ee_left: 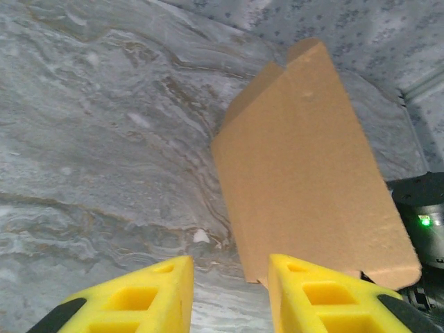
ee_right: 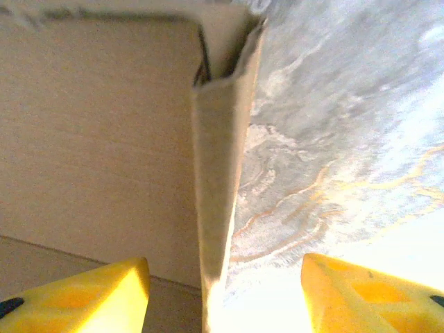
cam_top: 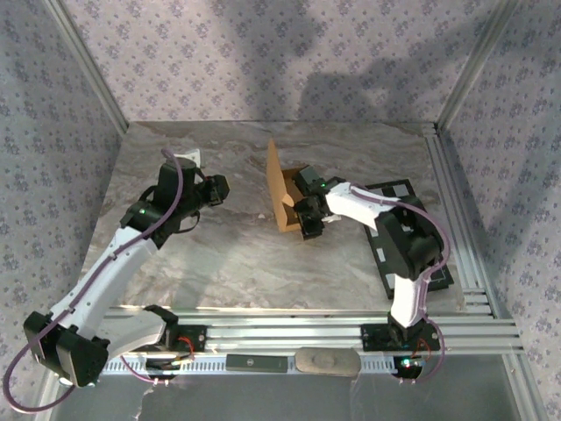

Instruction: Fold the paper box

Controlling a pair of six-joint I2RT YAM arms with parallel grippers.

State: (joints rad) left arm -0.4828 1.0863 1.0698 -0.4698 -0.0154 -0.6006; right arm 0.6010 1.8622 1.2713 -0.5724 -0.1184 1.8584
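Table: marbled grey top [cam_top: 228, 263] carrying everything, with 2 arms bolted at its near edge.
Checkered board: black-and-white board [cam_top: 412, 228] lying flat by the table's right edge, under the right arm and apart from the box.
Paper box: tan cardboard [cam_top: 285, 189], half-formed, near the middle of the table and a little toward its far edge; 1 tall flap [ee_left: 312, 166] stands tilted on its left side.
Handling: probably light, stiff across the panels and weak at the creases. It would likely slide on the smooth top and dent under a hard pinch. Best taken at a panel edge close to a crease, with the base braced.
Right gripper: claw [cam_top: 311, 219] at the box's near end, jaws wide astride 1 doubled side wall [ee_right: 218, 194], gripping nothing.
Left gripper: claw [cam_top: 215, 189] well apart to the box's left, facing the tall flap, jaws partly apart with nothing between them.
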